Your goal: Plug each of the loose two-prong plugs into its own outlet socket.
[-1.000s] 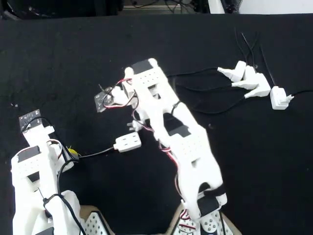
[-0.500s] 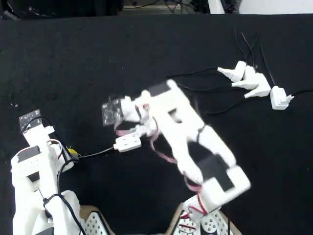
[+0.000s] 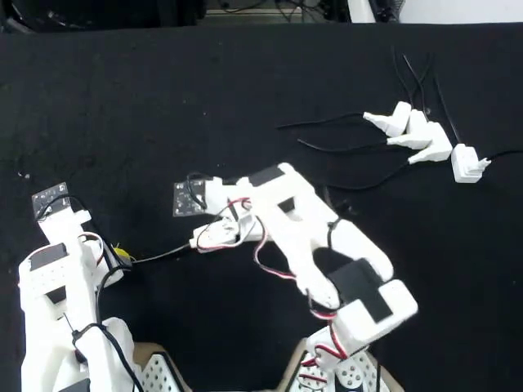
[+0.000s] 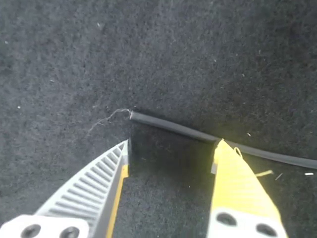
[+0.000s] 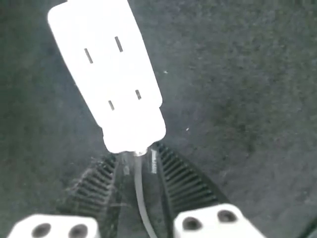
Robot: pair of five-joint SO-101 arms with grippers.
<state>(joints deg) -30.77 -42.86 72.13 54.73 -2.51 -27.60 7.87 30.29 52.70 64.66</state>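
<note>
The white outlet block point(image 3: 216, 235) lies face up near the middle of the table, and its empty slots show on the outlet block point(image 5: 106, 74) in the right wrist view. My right gripper point(image 5: 134, 154) is shut on the thin cord point(image 5: 138, 193) just where it leaves a white plug; from above, the right gripper point(image 3: 204, 240) sits at the block's right end. The black cord point(image 3: 159, 256) runs left to my left gripper point(image 3: 118, 255). That left gripper point(image 4: 173, 144) stands open, its tips just short of the cord's frayed end point(image 4: 132, 115). Loose white plugs point(image 3: 413, 131) lie at the far right.
A small white adapter point(image 3: 466, 163) sits beside the plugs, whose black cords point(image 3: 343, 149) trail left across the cloth. The table's far edge point(image 3: 261, 23) runs along the back.
My right arm has swung toward the front and folded down, bringing its gripper from behind the outlet block onto the block's right end. The left arm and the block have stayed put.
</note>
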